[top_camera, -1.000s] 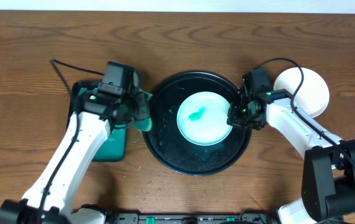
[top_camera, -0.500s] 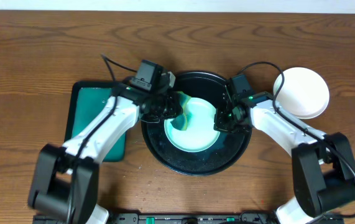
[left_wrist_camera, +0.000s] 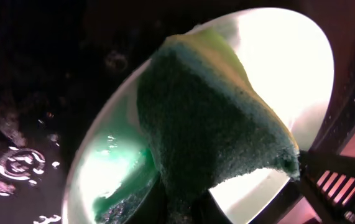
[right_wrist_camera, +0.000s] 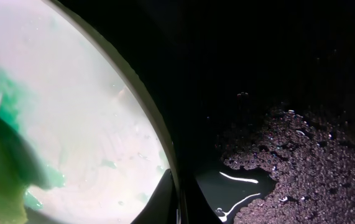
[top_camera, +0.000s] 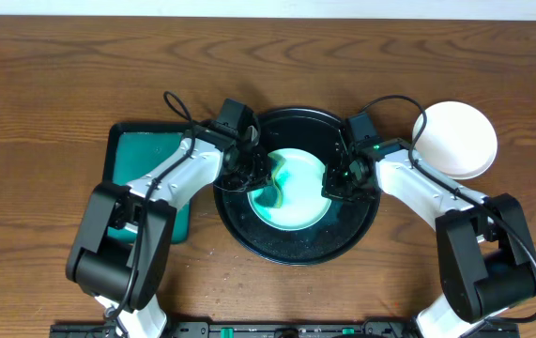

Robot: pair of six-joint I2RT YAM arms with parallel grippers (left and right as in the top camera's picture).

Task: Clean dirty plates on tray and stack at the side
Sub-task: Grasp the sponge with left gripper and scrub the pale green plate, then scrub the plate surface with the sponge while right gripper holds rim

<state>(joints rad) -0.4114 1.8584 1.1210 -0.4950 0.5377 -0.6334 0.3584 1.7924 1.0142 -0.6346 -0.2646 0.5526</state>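
A pale mint-green plate (top_camera: 298, 199) with wet green smears lies in the round black tray (top_camera: 296, 242). My left gripper (top_camera: 252, 170) is shut on a green sponge (top_camera: 269, 180) and presses it on the plate's left part. In the left wrist view the sponge (left_wrist_camera: 208, 118) covers much of the plate (left_wrist_camera: 283, 68), and the left gripper (left_wrist_camera: 189, 211) is mostly hidden behind the sponge. My right gripper (top_camera: 335, 178) is shut on the plate's right rim, and its fingers (right_wrist_camera: 180, 199) pinch the edge of the plate (right_wrist_camera: 71, 112). A white plate (top_camera: 455, 139) sits on the table at the right. A second mint plate is out of view.
A green rectangular tray (top_camera: 141, 155) lies to the left of the black tray. The black tray's floor (right_wrist_camera: 276, 74) holds water and foam (right_wrist_camera: 301, 162). Cables loop above both wrists. The wooden table (top_camera: 61, 75) surrounds everything.
My left arm has carried the sponge from the green tray's edge onto the plate. The green smear has spread. The right gripper and the plate have shifted slightly left.
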